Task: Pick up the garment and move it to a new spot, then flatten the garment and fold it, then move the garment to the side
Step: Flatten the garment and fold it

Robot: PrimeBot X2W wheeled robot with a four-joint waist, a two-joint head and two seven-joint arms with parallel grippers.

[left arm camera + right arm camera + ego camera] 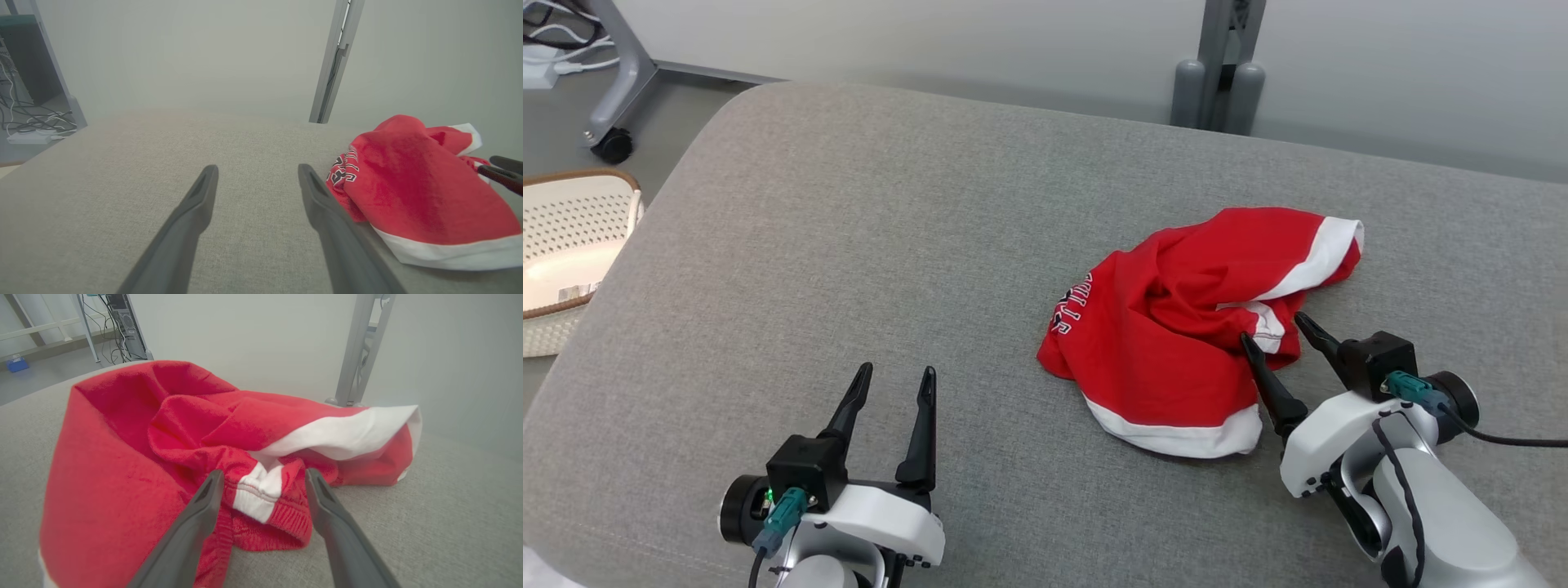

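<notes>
On the grey cushion the red garment lies crumpled, not yet lifted; moving, flattening and folding all remain. At the garment's waistband the right gripper straddles the cloth, jaws wide, gripping nothing; the left gripper sits well apart from the garment, equally wide

Soft red cloth garment, matt
</notes>
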